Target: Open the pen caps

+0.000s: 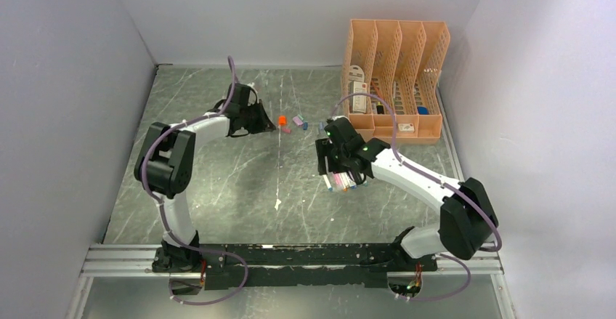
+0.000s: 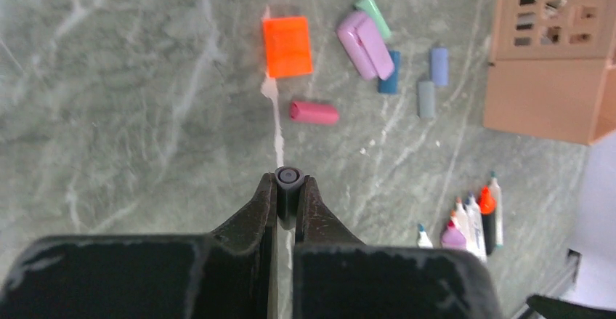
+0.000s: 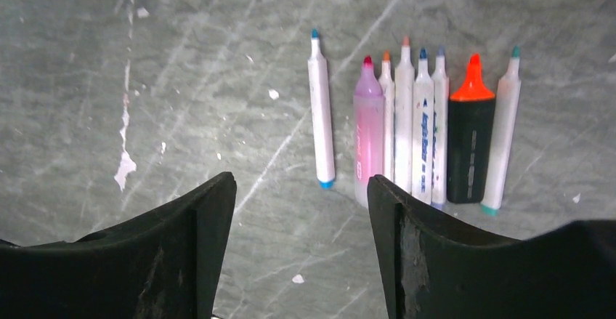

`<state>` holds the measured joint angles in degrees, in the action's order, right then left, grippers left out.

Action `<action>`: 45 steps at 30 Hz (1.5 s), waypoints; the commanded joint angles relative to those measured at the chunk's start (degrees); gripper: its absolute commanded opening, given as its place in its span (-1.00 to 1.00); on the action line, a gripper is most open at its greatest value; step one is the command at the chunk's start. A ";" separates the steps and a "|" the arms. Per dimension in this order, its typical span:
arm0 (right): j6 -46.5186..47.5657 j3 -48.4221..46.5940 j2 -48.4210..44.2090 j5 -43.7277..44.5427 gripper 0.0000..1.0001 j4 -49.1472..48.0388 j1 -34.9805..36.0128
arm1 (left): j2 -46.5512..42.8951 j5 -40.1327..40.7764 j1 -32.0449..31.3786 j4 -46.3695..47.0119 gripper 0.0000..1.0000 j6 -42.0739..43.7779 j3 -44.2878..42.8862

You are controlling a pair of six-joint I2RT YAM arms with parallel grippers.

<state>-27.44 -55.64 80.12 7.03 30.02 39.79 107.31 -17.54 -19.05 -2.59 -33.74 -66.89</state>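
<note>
My left gripper (image 2: 288,187) is shut on a small dark grey pen cap (image 2: 288,176), held just above the table. Beyond it lie loose caps: orange (image 2: 288,46), lilac (image 2: 365,43), green (image 2: 374,12), blue (image 2: 391,73), pale blue (image 2: 439,66), grey (image 2: 426,98) and red-pink (image 2: 314,112). My right gripper (image 3: 301,188) is open and empty above bare table. Ahead of it the uncapped pens lie in a row (image 3: 421,130): one white pen (image 3: 320,112) apart on the left, a pink one (image 3: 368,134), a black one with an orange tip (image 3: 471,144). In the top view the left gripper (image 1: 261,120) is near the caps (image 1: 290,122).
A peach mesh file organiser (image 1: 396,79) stands at the back right, holding small items; its corner shows in the left wrist view (image 2: 545,94). White chips and scratches mark the grey table. Walls close in on three sides.
</note>
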 commanded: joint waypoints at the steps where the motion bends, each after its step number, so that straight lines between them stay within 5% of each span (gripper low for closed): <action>1: -1.98 3.78 -3.43 -0.61 0.34 -1.86 -0.53 | 2.56 5.05 0.21 -1.87 -0.86 3.52 -5.17; 23: 1.91 8.18 -7.87 -6.50 0.37 -5.55 -7.71 | 13.62 8.70 0.06 -12.59 -0.73 6.41 -19.21; 45: 3.27 8.61 -6.73 -9.62 0.39 -6.88 -11.23 | 16.62 7.64 -1.30 -15.62 -0.59 6.73 -23.40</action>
<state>-25.10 -47.48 73.12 -2.15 24.18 29.15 123.24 -10.07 -19.53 -16.97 -27.97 -87.90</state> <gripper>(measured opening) 0.694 0.205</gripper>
